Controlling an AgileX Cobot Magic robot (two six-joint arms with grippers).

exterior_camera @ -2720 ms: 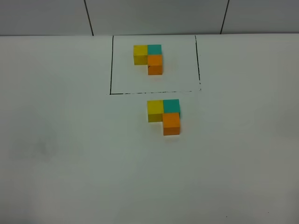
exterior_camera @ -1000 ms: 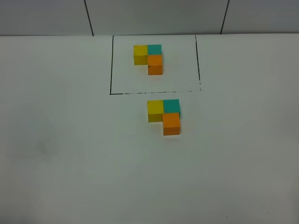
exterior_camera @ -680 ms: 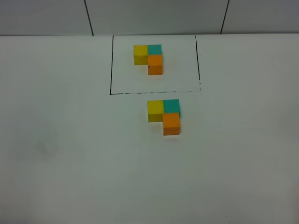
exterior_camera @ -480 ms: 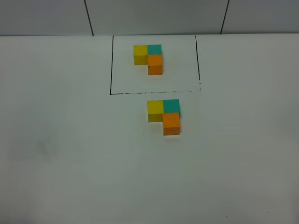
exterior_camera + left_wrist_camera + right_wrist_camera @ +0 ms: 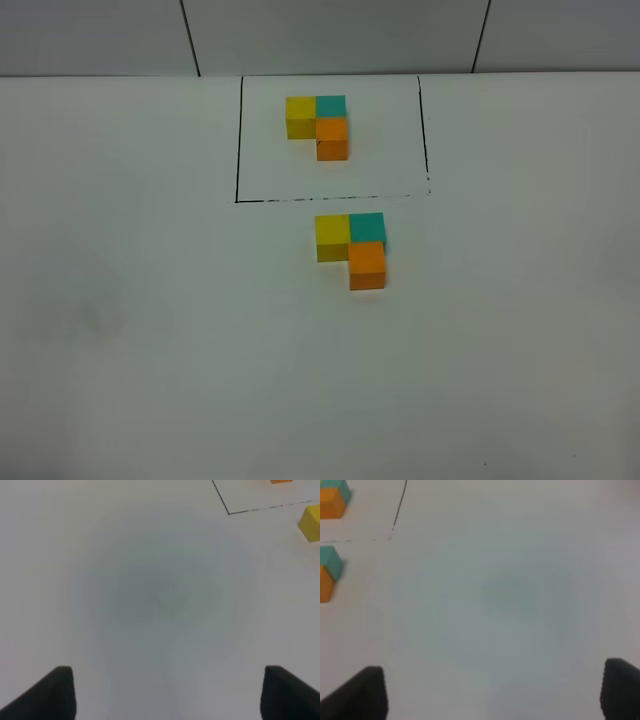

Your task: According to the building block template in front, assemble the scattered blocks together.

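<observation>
Below the template [image 5: 317, 124], L-shaped scattered blocks [image 5: 352, 246]

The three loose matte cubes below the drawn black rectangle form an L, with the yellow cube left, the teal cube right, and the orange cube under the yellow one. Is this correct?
Not quite. In the exterior high view the orange matte cube sits under the teal matte cube, not under the yellow matte cube. The rest is correct: the three cubes form an L below the drawn black rectangle, yellow left and teal right.
</observation>
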